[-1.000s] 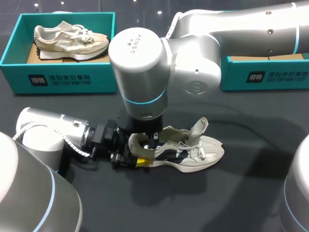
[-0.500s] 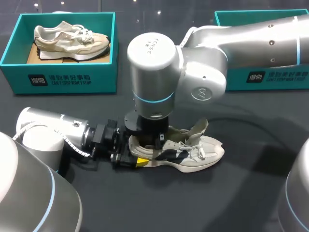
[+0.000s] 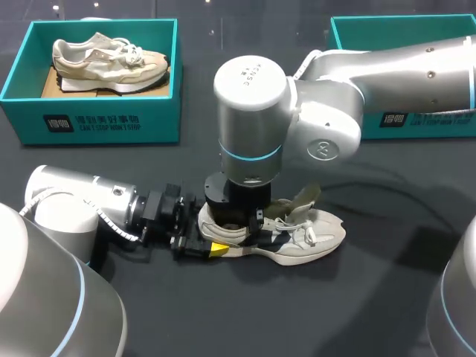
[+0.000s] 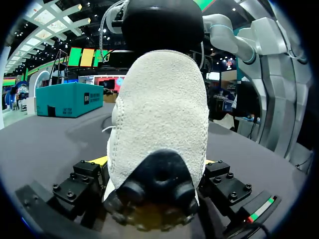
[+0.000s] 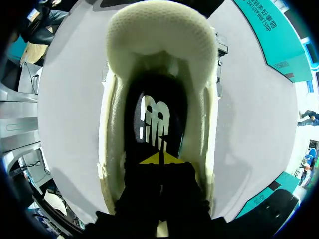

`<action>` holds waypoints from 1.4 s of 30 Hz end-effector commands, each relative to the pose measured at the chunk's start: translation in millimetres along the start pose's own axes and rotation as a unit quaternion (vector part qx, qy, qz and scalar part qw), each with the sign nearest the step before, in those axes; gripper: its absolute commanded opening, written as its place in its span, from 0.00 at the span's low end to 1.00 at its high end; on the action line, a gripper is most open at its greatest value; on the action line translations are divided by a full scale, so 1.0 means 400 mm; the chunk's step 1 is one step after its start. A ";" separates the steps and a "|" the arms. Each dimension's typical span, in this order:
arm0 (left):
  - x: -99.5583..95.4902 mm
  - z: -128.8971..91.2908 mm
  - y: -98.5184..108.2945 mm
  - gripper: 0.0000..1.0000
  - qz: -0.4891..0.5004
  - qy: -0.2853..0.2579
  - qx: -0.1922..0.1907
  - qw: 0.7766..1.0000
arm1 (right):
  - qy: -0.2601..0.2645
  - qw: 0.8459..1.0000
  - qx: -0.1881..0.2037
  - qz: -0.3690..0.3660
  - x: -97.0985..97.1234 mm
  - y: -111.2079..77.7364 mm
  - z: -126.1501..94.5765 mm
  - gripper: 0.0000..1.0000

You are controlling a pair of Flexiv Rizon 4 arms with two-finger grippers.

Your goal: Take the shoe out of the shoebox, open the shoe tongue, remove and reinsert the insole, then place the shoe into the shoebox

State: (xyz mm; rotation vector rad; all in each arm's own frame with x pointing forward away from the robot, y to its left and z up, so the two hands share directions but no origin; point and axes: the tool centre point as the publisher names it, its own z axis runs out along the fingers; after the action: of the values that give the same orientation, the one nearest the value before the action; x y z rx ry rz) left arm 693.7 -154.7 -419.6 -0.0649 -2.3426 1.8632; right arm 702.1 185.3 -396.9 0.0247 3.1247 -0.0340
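Observation:
A cream shoe [image 3: 309,236] stands on its sole on the dark table, tongue [image 3: 305,196] pulled up. My left gripper [image 3: 211,249] lies low on the table at the heel. In the left wrist view the heel [image 4: 159,114] fills the gap of that gripper [image 4: 154,162], with a finger against each side. My right arm comes down from above into the shoe's mouth. In the right wrist view my right gripper [image 5: 160,158] is shut, its yellow tips together inside the shoe on the black insole [image 5: 155,117]. Nothing shows between the tips.
A teal shoebox [image 3: 89,123] at the back left holds another cream shoe [image 3: 108,59]. A second teal shoebox [image 3: 424,117] stands at the back right, partly behind my right arm. Bare table lies in front of the shoe.
My right arm has swung to the right and come down, bringing its wrist low over the shoe's mouth. The left arm and the shoe have stayed put.

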 end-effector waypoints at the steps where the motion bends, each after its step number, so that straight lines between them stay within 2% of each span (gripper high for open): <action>1: 0.001 0.000 0.002 0.00 0.000 0.000 -0.001 1.000 | -0.005 1.000 -0.004 0.008 0.009 -0.029 -0.010 0.00; 13: 0.001 0.000 0.002 0.00 0.000 0.000 -0.001 1.000 | -0.019 0.999 -0.003 0.027 0.016 -0.065 -0.009 0.00; 14: 0.001 0.000 0.002 0.00 0.000 0.000 -0.001 1.000 | -0.019 0.999 -0.004 0.027 0.015 -0.066 -0.008 0.10; 15: 0.001 0.000 0.002 0.00 0.000 0.000 -0.001 1.000 | -0.018 0.999 -0.004 0.027 0.015 -0.066 -0.007 0.25; 19: 0.001 0.000 0.002 0.00 0.000 0.000 -0.001 1.000 | -0.017 0.999 -0.008 0.026 0.013 -0.064 -0.002 0.35; 30: 0.001 0.000 0.002 0.00 0.000 0.000 -0.001 1.000 | 0.012 0.999 -0.015 0.026 0.001 -0.063 0.041 0.41; 36: 0.001 0.000 0.002 0.00 0.000 0.000 -0.001 1.000 | 0.045 0.998 -0.022 0.024 -0.006 -0.055 0.082 0.43; 42: 0.001 0.000 0.002 0.00 0.000 0.000 -0.001 1.000 | 0.089 0.995 -0.026 0.023 0.013 -0.044 0.109 0.41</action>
State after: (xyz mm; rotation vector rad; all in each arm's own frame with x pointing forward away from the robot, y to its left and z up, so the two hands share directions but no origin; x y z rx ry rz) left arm 693.8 -154.5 -420.1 -0.0638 -2.3428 1.8624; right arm 698.3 160.7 -407.4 0.1091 3.2653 0.0544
